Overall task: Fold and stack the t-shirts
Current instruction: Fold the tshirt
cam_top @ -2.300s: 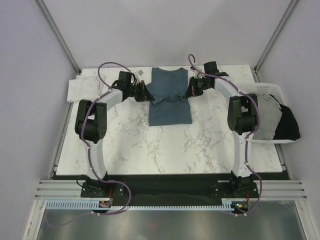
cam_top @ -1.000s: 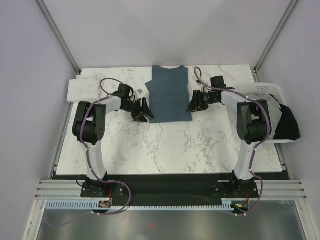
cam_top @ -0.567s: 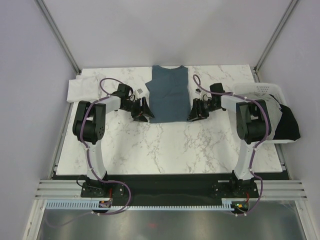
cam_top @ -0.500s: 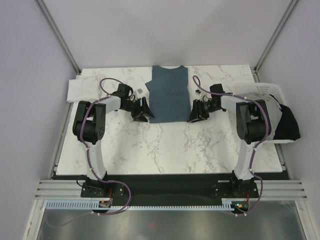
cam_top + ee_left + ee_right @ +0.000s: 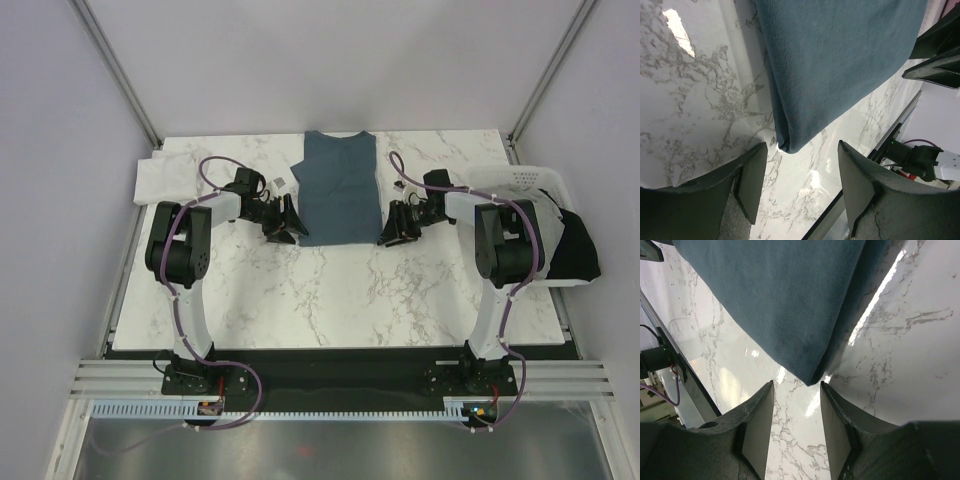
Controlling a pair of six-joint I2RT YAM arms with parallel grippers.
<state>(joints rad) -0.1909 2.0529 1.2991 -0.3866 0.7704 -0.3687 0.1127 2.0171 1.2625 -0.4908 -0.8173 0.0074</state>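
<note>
The slate-blue t-shirt [image 5: 337, 190] lies folded between the two arms. Its hem corners sit just ahead of the left gripper [image 5: 288, 228] and right gripper [image 5: 390, 232], both spread apart, holding nothing.

The dark slate-blue t-shirt [image 5: 338, 190] lies flat at 12 o'clock, folded into a long narrow panel (collar farthest). The white t-shirt [image 5: 165, 178] lies at 10 o'clock; the light grey t-shirt [image 5: 550, 240] and black t-shirt [image 5: 578, 250] bunch together at 3 o'clock.
</note>
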